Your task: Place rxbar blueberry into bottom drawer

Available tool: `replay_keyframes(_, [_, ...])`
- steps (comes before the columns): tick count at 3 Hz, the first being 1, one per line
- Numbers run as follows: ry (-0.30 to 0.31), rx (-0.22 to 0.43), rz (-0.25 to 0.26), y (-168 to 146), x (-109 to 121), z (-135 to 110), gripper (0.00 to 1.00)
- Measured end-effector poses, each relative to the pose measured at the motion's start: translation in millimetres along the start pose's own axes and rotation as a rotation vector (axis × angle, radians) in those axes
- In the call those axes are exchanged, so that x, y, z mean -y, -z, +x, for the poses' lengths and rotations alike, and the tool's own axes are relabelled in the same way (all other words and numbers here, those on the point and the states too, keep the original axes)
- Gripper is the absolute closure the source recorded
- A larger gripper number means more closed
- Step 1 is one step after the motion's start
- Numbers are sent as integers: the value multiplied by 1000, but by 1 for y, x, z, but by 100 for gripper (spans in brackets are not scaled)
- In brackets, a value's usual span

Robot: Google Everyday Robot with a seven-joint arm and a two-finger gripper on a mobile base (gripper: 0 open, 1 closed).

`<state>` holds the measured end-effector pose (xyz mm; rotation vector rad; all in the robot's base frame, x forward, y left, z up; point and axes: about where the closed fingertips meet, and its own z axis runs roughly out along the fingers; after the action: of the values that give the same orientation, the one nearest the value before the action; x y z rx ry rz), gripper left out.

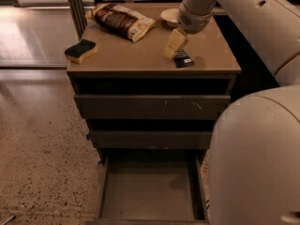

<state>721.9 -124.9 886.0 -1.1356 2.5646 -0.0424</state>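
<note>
Far below the gripper [170, 50] and nearer the camera, the robot's pale body [255, 158] fills the lower right of the view. Its arm [243, 18] slopes down from the upper right and carries the gripper over the cabinet top [136, 55]. Beneath the gripper, past the two narrower drawers, the bottom drawer [150, 193] stands pulled out toward the camera with its flat grey floor showing. Well apart from the gripper, to the left of the view and further back, lies a brown-and-white snack bag [123, 21]. Further left, near the front edge, sits a green-and-yellow sponge [80, 50], and just behind the gripper is a small white dish [168, 16]. The rxbar blueberry [183, 59] lies flat on the cabinet top just beside the gripper's tip, on the side toward the robot's body and close to the front edge. The gripper hangs low and tilted with its tip a little way above the surface. From this angle I cannot tell whether it is parted or closed, and the bar does not look held. The step in hand seems to be the grasp. The bar is thin and its wrapper likely slick, so the gripper should shift over until it straddles the narrow width, then press down to the surface before closing. It should not nudge the bar toward the edge. After that, a clean lift, a carry out past the cabinet front and a low release over the drawer floor would finish the job.
</note>
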Motion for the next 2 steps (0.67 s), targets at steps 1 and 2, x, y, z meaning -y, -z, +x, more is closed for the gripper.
replay_keyframes(1, [-27, 15, -43, -22, 10, -23, 0])
replay_keyframes(2, [-27, 15, -43, -22, 10, -23, 0])
